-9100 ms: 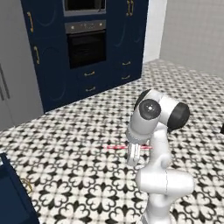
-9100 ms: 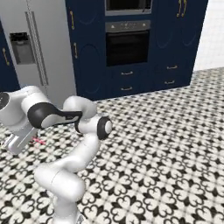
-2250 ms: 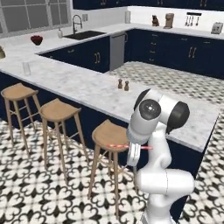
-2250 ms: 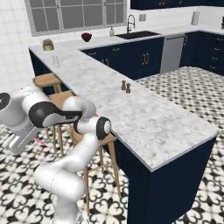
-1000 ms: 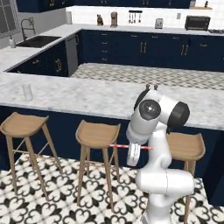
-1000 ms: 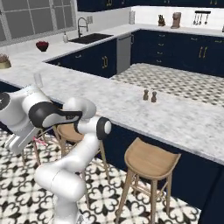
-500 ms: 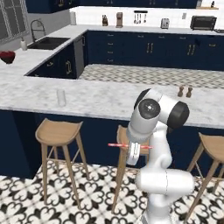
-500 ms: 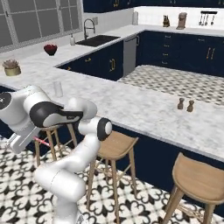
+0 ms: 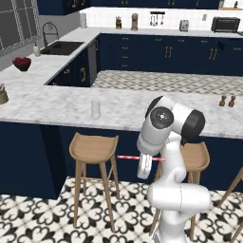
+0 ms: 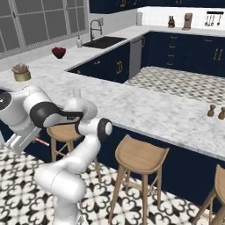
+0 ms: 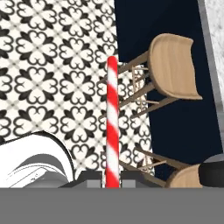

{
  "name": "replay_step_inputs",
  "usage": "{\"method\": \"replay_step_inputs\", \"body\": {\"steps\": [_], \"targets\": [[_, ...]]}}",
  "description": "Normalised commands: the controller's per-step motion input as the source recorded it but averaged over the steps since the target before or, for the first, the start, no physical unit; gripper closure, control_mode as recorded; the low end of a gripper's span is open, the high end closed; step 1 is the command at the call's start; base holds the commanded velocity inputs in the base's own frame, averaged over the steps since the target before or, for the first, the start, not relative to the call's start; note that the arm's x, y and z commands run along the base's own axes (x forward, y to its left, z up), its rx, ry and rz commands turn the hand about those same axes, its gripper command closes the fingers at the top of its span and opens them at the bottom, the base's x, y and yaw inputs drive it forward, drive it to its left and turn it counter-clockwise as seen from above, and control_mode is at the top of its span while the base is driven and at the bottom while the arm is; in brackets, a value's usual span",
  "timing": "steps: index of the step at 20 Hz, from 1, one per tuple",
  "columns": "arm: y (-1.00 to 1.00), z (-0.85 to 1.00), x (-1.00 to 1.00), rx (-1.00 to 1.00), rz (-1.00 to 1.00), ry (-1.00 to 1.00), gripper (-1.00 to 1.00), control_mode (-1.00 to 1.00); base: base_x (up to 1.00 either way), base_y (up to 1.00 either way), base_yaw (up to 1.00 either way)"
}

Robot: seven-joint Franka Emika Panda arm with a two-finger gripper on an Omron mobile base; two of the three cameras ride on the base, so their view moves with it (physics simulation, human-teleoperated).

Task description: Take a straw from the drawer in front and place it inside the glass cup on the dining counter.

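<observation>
Red-and-white striped straw (image 11: 112, 122), marbled white-grey dining counter (image 9: 57, 107), navy base

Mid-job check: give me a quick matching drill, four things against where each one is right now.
1 straw
2 glass cup
3 red bowl
4 salt and pepper shakers

A on the counter beside the sink
B held in the shut claw
C on the dining counter above a stool
D far right end of the dining counter

Pairs: 1-B, 2-C, 3-A, 4-D
</observation>
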Motion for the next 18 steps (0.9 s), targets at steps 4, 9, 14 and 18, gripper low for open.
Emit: {"method": "replay_step_inputs", "body": {"steps": [4,9,14,18], "targets": [[0.00,0.00,0.00,0.00,0.00,0.00,1.00,1.00,0.38,0.54,-0.10],[0.00,0.00,0.00,0.00,0.00,0.00,1.00,1.00,0.50,0.54,-0.11],[0.00,0.00,0.00,0.00,0.00,0.00,1.00,1.00,0.53,0.31,-0.12],[0.00,0.00,0.00,0.00,0.00,0.00,1.00,1.00,0.51,0.28,-0.11]]}}
